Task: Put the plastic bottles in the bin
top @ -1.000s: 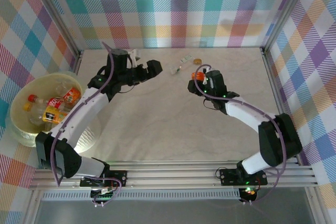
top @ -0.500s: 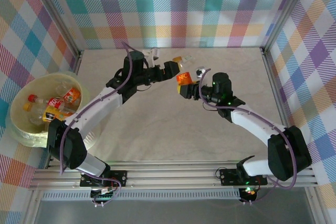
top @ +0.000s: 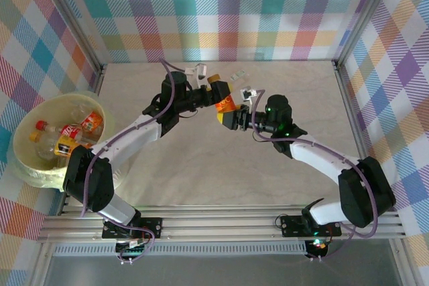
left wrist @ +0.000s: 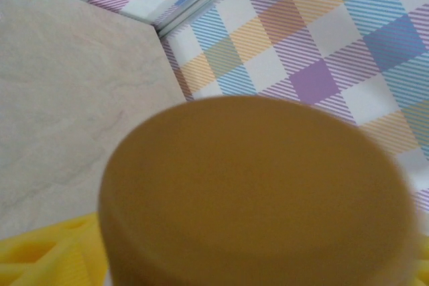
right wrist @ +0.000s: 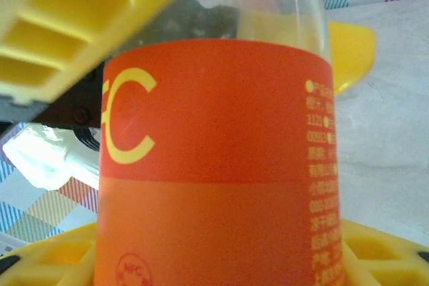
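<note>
Pointing cap-first at the left gripper (top: 210,93), whose grip is unclear, the bottle (top: 224,102) is clamped by the right gripper (top: 228,116).

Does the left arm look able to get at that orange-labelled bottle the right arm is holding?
Probably yes. The left tool straddles the cap end of the orange-labelled bottle held by the right tool; nothing lies between.

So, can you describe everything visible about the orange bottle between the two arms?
The bottle is clear plastic with an orange label bearing yellow letters and small print, and a dull orange cap. It hangs tilted above the table, the right end effector shut on its lower body, the left end effector around its cap end.
</note>
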You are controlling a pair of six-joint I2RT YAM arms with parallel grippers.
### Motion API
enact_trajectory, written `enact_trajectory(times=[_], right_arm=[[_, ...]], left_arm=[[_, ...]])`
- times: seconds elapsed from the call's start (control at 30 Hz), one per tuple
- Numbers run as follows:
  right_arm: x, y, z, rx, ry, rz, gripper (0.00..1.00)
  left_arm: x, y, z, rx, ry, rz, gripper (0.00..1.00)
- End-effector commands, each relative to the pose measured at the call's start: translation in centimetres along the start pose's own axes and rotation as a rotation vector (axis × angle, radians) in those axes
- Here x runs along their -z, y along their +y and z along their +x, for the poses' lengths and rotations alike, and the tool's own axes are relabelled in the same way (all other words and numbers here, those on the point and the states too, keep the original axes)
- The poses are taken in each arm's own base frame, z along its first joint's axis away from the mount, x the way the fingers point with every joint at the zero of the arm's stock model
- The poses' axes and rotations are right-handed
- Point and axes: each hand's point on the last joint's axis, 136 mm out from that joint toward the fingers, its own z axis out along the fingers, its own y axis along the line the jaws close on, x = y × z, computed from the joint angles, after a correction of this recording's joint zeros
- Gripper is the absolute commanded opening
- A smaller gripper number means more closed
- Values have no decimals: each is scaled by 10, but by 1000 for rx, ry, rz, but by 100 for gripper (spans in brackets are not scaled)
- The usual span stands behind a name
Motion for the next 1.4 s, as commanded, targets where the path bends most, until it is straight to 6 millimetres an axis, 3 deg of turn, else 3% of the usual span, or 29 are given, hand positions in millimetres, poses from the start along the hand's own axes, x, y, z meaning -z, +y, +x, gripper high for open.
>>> enact_trajectory(times=[0.0, 0.27, 0.57, 0.7, 0.8, 0.97, 1.1, 1.27, 1.37], right_arm=[[-6, 14, -14, 15, -32, -67, 47], [-9, 15, -12, 16, -3, -82, 52], [-5, 1, -11, 14, -6, 17, 88], [2, -1, -17, 59, -32, 68, 100], [10, -2, -23, 108, -51, 122, 100], [28, -4, -33, 185, -109, 218, 100], [44, -13, -41, 211, -175, 314, 100], [50, -28, -37, 201, -184, 394, 100], [52, -37, -38, 182, -199, 433, 100]], left_arm=[[5, -19, 2, -42, -3, 76, 72], [15, -22, 3, -97, -5, 57, 54], [35, 1, -15, -104, -127, -134, 51], [48, 2, -22, -110, -179, -186, 51], [63, 7, -30, -137, -211, -275, 51], [103, 9, -43, -216, -236, -473, 50], [146, 5, -52, -278, -264, -621, 50], [226, 2, -72, -403, -314, -936, 50], [270, -10, -83, -451, -362, -1055, 50]])
